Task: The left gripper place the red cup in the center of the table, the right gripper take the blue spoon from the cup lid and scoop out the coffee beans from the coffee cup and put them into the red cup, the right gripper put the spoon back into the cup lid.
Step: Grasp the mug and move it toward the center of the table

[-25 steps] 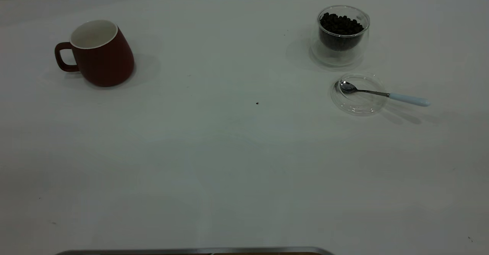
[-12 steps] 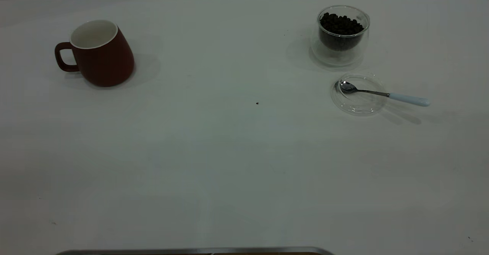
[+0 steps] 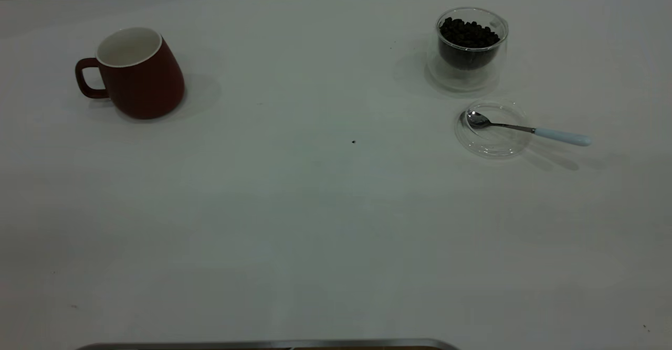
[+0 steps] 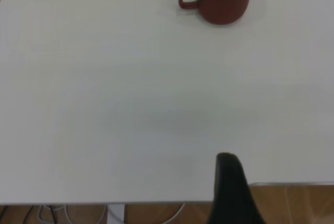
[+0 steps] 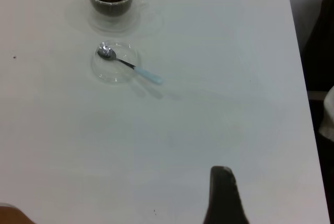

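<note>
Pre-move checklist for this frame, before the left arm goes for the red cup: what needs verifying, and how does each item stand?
1. Red cup upright, handle toward the table's left edge: ok.
2. Table centre free as a drop spot: ok, apart from one dark speck.
3. Left gripper well short of the cup, holding nothing: ok; open or shut: cannot tell.
4. Blue spoon bowl resting in the cup lid: ok.
5. Coffee beans filling the coffee cup: ok.
6. Right gripper away from the spoon: ok.
</note>
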Motion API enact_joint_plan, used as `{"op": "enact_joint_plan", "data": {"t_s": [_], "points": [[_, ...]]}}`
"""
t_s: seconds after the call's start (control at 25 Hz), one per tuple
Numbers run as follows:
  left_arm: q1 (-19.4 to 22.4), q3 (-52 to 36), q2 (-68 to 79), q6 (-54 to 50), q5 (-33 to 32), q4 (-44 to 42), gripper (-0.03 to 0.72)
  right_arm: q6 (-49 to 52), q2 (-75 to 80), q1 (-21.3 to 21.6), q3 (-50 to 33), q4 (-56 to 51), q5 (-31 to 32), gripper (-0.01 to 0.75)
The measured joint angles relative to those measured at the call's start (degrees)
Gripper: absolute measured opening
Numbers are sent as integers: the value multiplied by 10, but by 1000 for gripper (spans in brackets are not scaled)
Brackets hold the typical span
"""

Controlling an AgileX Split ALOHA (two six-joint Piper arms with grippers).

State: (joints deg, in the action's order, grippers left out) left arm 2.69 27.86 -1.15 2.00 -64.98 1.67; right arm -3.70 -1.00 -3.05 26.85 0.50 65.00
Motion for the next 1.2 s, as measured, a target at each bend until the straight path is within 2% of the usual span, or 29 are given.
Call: {"op": "enact_joint_plan", "data": {"t_s": [0.2,0.36,0.52,0.72,0.92,1.08,1.2], "points": [[0,17,7,-34,22,1,533,1,0,0,0,0,0,546],[0,58,69,-42,40,2,533,1,0,0,0,0,0,546],[0,106,187,-9,57,2,533,1,0,0,0,0,0,546],[0,155,367,67,125,6,533,1,0,0,0,0,0,546],[0,205,554,98,208,6,533,1,0,0,0,0,0,546],[0,261,679,117,241,6,533,1,0,0,0,0,0,546],[0,310,762,170,269,6,533,1,0,0,0,0,0,546]]}}
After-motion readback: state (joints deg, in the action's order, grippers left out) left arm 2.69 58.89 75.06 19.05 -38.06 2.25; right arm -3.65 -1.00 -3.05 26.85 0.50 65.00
